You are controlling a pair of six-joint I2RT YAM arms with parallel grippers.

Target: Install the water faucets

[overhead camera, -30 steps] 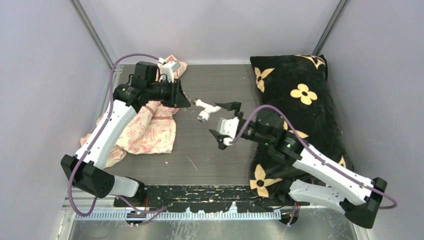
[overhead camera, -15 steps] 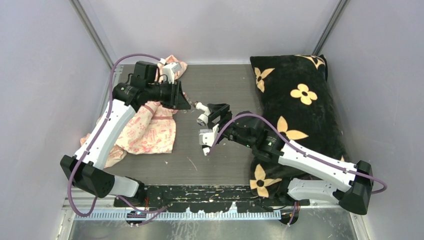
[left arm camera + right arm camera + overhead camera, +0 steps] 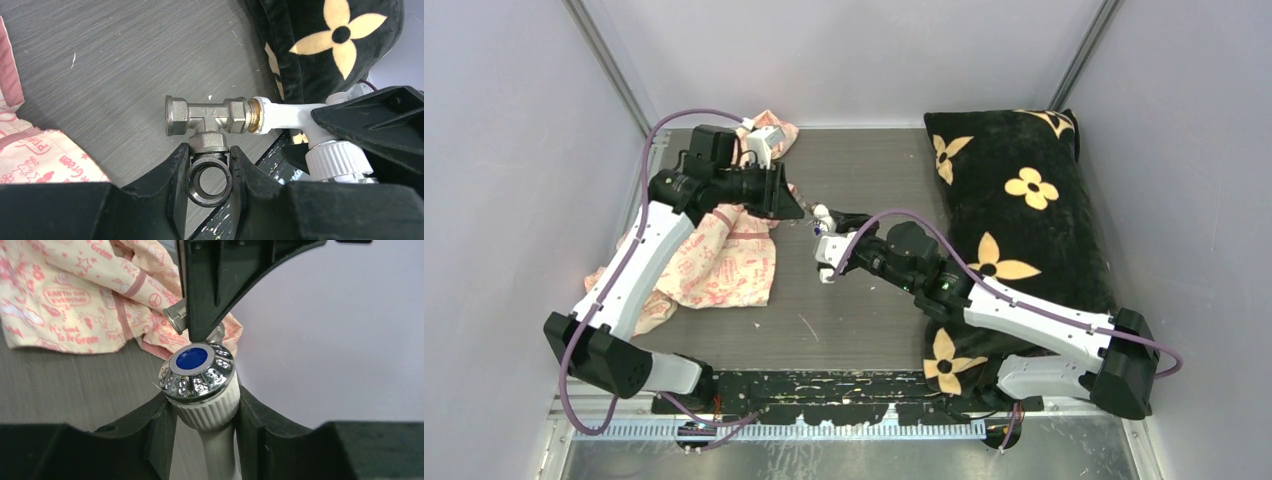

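Beside the pink patterned cloth, the left gripper (image 3: 208, 152) pinches the stiff, slick metal fitting (image 3: 207, 115) by its lower branch. The right gripper (image 3: 205, 400) clamps the light plastic tap (image 3: 290, 116) by its ribbed knob (image 3: 197, 372), likely the surest hold for turning.

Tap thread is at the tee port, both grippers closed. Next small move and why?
Probably: right gripper turns the white tap about its brass thread to screw it in. Thread shows outside the metal tee, which the left gripper clamps.
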